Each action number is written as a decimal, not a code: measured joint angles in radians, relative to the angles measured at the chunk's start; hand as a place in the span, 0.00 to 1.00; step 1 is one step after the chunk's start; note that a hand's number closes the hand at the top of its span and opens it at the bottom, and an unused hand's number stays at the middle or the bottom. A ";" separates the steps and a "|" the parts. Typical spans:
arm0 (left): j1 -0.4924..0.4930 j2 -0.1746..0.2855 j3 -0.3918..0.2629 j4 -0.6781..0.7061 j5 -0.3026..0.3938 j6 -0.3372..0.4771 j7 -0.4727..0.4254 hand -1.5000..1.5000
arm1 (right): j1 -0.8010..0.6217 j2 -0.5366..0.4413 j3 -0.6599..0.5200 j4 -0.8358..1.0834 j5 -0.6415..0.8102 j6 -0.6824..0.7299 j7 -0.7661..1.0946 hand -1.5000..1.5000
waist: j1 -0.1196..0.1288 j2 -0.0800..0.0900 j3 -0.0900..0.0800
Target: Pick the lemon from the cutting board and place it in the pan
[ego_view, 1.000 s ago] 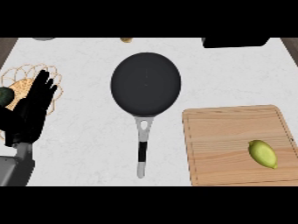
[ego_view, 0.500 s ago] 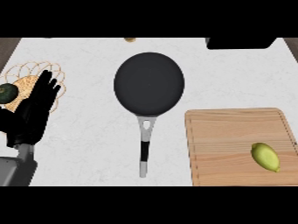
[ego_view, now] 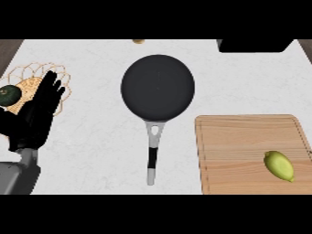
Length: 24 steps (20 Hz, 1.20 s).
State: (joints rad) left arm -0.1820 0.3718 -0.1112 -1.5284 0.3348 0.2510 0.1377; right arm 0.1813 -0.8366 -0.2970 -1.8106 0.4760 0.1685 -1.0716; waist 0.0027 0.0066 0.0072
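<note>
Head view, looking down: the yellow lemon (ego_view: 279, 165) lies near the lower right corner of the cutting board (ego_view: 239, 151), well apart from the black pan (ego_view: 158, 87) at centre. Being oval, it could roll across the board if a finger nudges it off-centre. The left hand (ego_view: 31, 119) rests at the left edge, fingers straight and spread, holding nothing, overlapping a wire basket (ego_view: 33, 67); the right hand is out of view.

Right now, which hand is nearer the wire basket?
Left. The left hand rests open at the view's left, overlapping the basket's right side. The right hand is not in view, so its distance cannot be told.
</note>
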 measured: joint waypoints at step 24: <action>0.035 -0.007 0.020 -0.056 -0.021 -0.007 0.038 0.50 | 0.185 0.155 0.152 0.188 0.390 -0.570 -0.093 0.00 | -0.010 -0.009 -0.005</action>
State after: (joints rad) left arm -0.1470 0.3646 -0.0912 -1.5848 0.3137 0.2438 0.1759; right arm 0.3666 -0.6812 -0.1450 -1.6229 0.8658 -0.4015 -1.1645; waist -0.0070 -0.0024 0.0018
